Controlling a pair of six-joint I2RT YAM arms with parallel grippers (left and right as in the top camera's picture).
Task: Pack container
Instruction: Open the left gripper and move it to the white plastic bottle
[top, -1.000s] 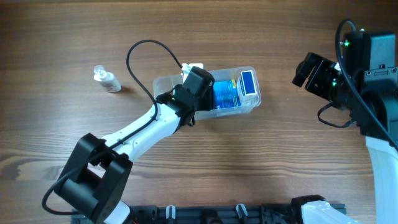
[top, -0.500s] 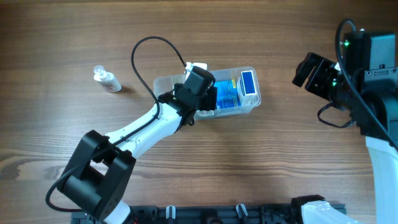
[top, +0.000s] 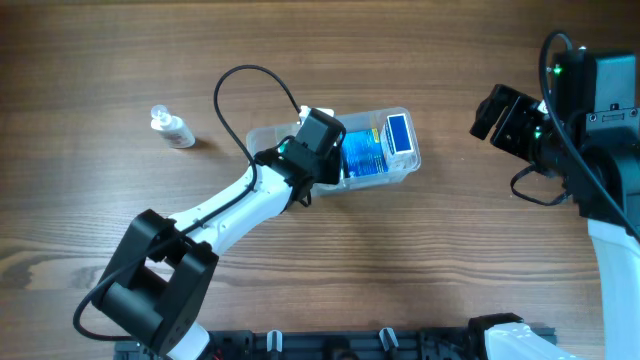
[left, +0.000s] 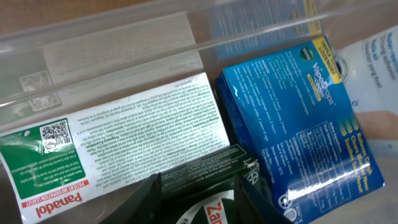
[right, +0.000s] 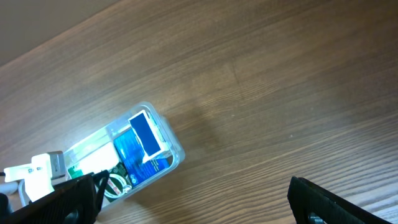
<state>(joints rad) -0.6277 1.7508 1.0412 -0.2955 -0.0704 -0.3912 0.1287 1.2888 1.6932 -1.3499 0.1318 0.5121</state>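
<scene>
While the left gripper (left: 199, 182) hangs inside the container (top: 262, 132), it has edged a shade toward the container's near side over the last second. That uncovers a bit more of the blue box (left: 298, 124). The arm's cable (top: 235, 85) loop has drifted too. The container and its contents have not shifted. Likely meaning: a fine positioning step, with the item already set down and let go.

Left jaws are narrowed onto a dark box (left: 208, 165) with red "Zan" lettering, and the fingers (left: 140, 202) flank its sides. It looks released. The dark box sits beside the Panadol box (left: 124, 143), with the blue box just to its side. Both lie flat on the container floor.

The right gripper (right: 198, 181) is spread wide with nothing between the jaws, parked well apart to the container's right.

The container sits open side up. The small bottle (top: 172, 127) lies well off its left end. Its long axis runs left to right across the overhead view, slightly skewed, with the right end swung a little away from the robot. A blue-and-white pack (top: 398, 132) stands at that right end. The packing looks mostly done, though whether more items wait out of view cannot be told.
</scene>
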